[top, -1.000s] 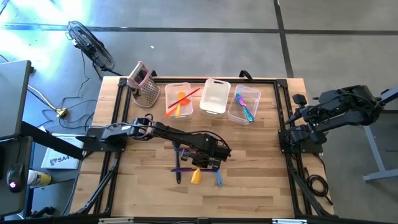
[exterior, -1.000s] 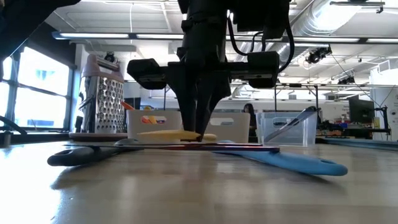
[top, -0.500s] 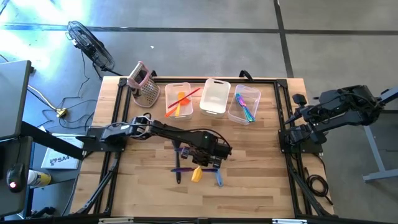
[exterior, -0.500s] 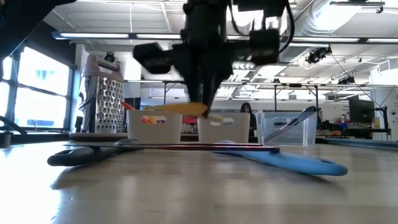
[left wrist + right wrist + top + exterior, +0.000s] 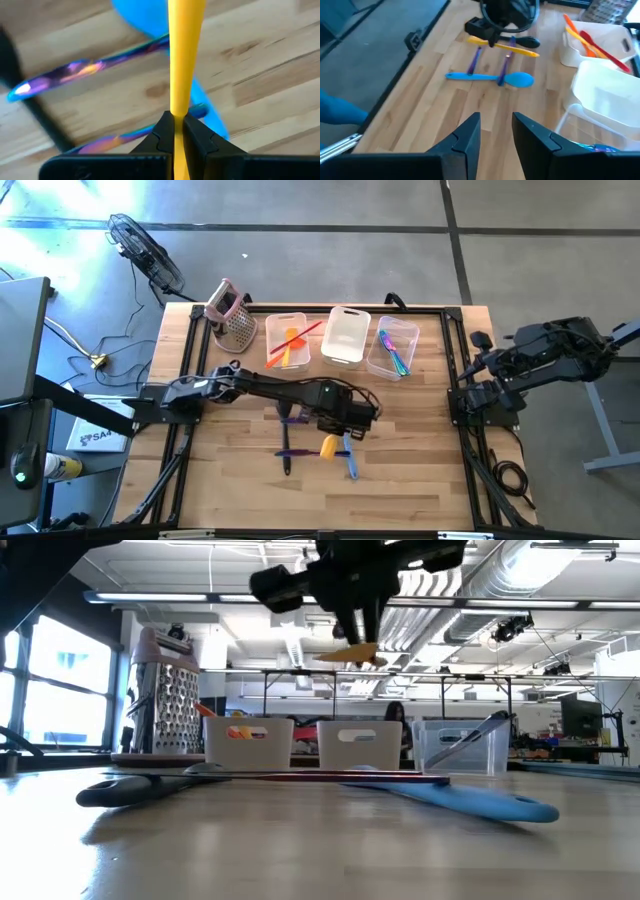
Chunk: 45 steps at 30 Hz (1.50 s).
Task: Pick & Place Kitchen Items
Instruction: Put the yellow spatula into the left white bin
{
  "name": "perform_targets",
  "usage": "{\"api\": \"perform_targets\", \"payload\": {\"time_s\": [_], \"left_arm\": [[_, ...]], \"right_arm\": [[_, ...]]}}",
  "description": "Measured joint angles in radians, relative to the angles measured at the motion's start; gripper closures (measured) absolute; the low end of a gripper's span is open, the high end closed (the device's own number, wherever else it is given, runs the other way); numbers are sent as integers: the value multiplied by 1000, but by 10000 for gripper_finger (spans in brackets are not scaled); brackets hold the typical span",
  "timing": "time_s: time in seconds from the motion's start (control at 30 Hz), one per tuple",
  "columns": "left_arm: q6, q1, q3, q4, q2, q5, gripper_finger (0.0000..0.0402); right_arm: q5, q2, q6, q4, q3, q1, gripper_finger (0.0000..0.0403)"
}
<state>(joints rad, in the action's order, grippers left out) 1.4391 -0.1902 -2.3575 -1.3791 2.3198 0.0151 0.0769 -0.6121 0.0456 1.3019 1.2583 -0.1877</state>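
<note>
Yellow plastic utensil (image 5: 183, 60): slim, smooth, one plain colour, its handle clamped between the two dark fingers (image 5: 162, 137) of the left gripper (image 5: 335, 430), jaws pressed together on it. Long axis runs straight out ahead of the jaws; the free end is a slim, rounded bar (shape of the tip cannot be told). In the low view the piece (image 5: 349, 653) hangs roughly level, well above the table (image 5: 420, 460), below the gripper body.

Beneath the jaws, lying flat on the wood: a blue spoon (image 5: 492, 77) with a round bowl, two purple iridescent utensils (image 5: 75, 72) crossing it (thin, shiny handles), and one dark utensil (image 5: 287, 463) near them.

Beyond the jaws, at the table's far edge: two opaque white bins and one clear bin (image 5: 346, 336) in a row, one with orange and red utensils (image 5: 292, 340), the middle one bare inside, one with multicoloured pieces (image 5: 394, 352). Metal grater (image 5: 232, 320) with pink handle beside them.

Right gripper (image 5: 494, 131): waits off the table's right side, jaws apart, nothing between them.
</note>
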Motion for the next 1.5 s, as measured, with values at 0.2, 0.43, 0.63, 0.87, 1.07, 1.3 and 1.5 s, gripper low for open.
{"api": "perform_targets", "payload": {"time_s": [0.2,0.43,0.63,0.87,1.07,1.3,1.5], "left_arm": [[-27,0,0,38,-48,91,394],[-89,0,2,76,-86,170,394],[-209,0,3,243,-131,220,394],[-528,0,1,628,-212,229,394],[-830,0,-1,903,-239,53,394],[-1127,0,2,983,-238,-185,394],[-1301,0,2,1008,-238,-293,394]], "right_arm": [[101,0,-78,-85,0,0,298],[221,1,-171,-269,0,0,298],[219,2,-172,-347,0,0,298],[267,1,-171,-489,0,0,298],[267,-11,-154,-555,0,0,298],[359,-77,-143,-677,0,0,298],[367,-159,-97,-711,0,0,298]]}}
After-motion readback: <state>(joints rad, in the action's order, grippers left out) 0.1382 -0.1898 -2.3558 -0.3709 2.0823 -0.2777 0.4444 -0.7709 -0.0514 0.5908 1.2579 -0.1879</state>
